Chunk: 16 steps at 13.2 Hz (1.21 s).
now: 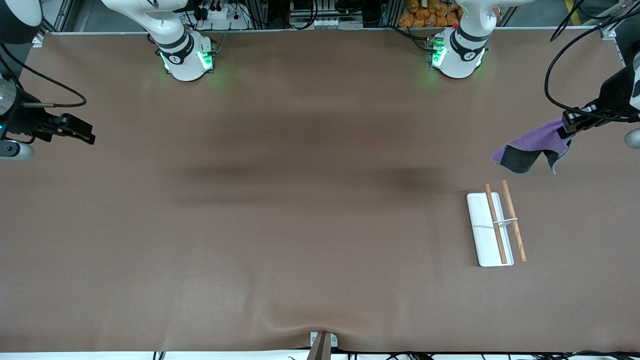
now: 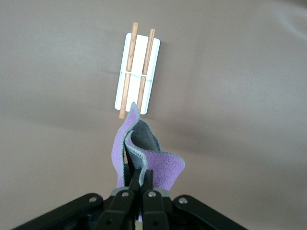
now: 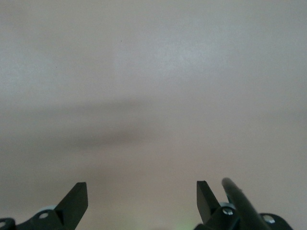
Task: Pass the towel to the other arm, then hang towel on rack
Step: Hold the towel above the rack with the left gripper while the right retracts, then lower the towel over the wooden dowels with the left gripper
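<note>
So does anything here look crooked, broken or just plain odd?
Nothing looks broken. The towel dangles crumpled from the shut left gripper, up in the air. The rack lies slightly slanted on the table. The right gripper waits open, empty.

Brown table, clutter along its edges

A brown table (image 1: 310,225) lay under faint bands of shadow. Past its edge by the bases sat orange packets (image 1: 430,14) and black cables (image 1: 215,10). A small bracket (image 1: 322,342) stood at the camera-side edge.
</note>
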Each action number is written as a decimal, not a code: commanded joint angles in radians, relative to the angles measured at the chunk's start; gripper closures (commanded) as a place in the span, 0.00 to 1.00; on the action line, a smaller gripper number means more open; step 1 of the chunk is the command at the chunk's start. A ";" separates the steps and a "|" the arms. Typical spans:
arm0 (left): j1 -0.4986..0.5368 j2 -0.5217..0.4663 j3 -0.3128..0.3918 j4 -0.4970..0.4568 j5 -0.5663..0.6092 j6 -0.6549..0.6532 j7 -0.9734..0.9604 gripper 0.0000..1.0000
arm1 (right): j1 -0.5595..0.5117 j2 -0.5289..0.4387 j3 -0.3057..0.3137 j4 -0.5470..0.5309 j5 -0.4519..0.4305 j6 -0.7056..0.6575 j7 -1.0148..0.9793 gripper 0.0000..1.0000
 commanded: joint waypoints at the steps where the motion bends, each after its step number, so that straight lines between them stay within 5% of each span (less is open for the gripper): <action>1: 0.019 0.023 -0.009 0.000 0.023 0.000 0.020 1.00 | -0.022 -0.030 -0.017 -0.018 0.023 -0.012 -0.076 0.00; 4: 0.010 0.098 -0.010 0.002 0.006 0.083 -0.001 1.00 | -0.022 -0.030 -0.066 -0.018 0.066 -0.011 -0.117 0.00; 10: 0.010 0.219 -0.012 0.000 -0.011 0.183 -0.005 1.00 | -0.011 -0.030 -0.056 -0.018 0.067 -0.006 -0.102 0.00; 16: 0.021 0.265 -0.010 0.000 -0.063 0.206 -0.020 1.00 | -0.010 -0.030 -0.039 -0.013 -0.018 0.003 -0.123 0.00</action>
